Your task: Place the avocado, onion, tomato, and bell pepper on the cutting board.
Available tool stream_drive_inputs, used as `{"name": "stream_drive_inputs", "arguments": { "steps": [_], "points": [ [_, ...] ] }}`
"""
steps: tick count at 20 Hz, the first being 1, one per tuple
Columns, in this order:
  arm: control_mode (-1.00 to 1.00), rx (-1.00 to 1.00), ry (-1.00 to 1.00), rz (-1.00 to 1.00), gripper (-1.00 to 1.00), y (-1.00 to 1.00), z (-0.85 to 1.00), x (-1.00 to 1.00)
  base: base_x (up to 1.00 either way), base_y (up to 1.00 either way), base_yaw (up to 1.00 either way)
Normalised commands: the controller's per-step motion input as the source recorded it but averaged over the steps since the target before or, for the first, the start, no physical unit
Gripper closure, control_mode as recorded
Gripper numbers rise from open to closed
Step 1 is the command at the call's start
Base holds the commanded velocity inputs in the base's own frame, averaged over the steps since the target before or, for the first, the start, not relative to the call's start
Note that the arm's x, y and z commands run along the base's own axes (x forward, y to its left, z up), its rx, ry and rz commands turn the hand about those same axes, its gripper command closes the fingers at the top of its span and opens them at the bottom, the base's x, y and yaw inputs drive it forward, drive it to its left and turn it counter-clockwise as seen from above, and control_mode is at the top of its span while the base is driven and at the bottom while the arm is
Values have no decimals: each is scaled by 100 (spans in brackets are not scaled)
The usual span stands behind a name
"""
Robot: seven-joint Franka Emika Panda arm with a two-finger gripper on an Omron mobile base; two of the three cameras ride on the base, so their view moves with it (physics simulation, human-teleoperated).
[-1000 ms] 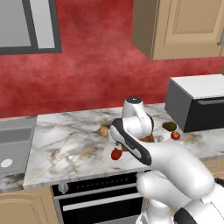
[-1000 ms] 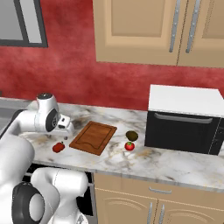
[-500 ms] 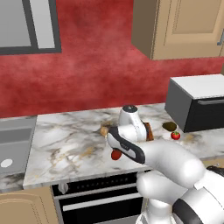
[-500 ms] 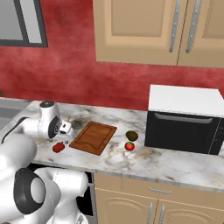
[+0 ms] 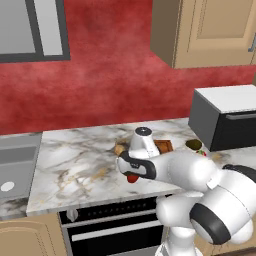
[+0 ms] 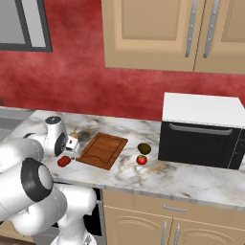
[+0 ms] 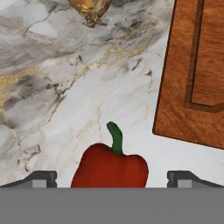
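Counter (image 7: pixel 65 100) presents as polished marble, white with grey and ochre veining. Cutting board (image 7: pixel 197 74) is reddish-brown wood with visible grain and a satin finish. Bell pepper (image 7: pixel 109 171) has smooth, glossy red skin; the onion (image 7: pixel 89 8) looks papery with a slight sheen.

Counts, per kind:

Veg/fruit on the marble counter (image 6: pixel 191 177), 4 total:
- 1 bell pepper (image 7: pixel 109 168), red w/ green stem, near counter's front edge
- 1 onion (image 7: pixel 89 8), tan
- 1 tomato (image 6: pixel 141 160), bright red, green cap
- 1 avocado (image 6: pixel 144 148), dark green, just behind tomato

Boards: 1 cutting board (image 6: pixel 102 150), wood, grooved; 0 items on it.

Appliances: 1 microwave (image 6: pixel 203 129), 1 oven (image 5: pixel 115 232) under counter, w/ 1 knob (image 5: pixel 72 215) seen.

Sink: 1 sink (image 5: pixel 15 167), 1 drain in it.

Cabinets: upper cabinet (image 6: pixel 172 33) w/ 2 doors & 2 handles; lower cabinets partly seen, no. unclear.

Window: 1 window (image 5: pixel 30 27).

Robot: 1 arm, 1 gripper (image 7: pixel 112 178) w/ 2 fingertips (image 7: pixel 41 178).
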Motion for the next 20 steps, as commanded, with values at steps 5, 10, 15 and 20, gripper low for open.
{"name": "stream_drive_inputs", "arguments": {
  "steps": [5,10,15,20],
  "points": [
    [-100,0,0,0,-100,0,-1,0,0,0,0],
    [-100,0,0,0,-100,0,-9,0,0,0,0],
    [-100,0,0,0,-100,1,-14,0,0,0,0],
    [-100,0,0,0,-100,6,-16,0,0,0,0]
  ]
}}
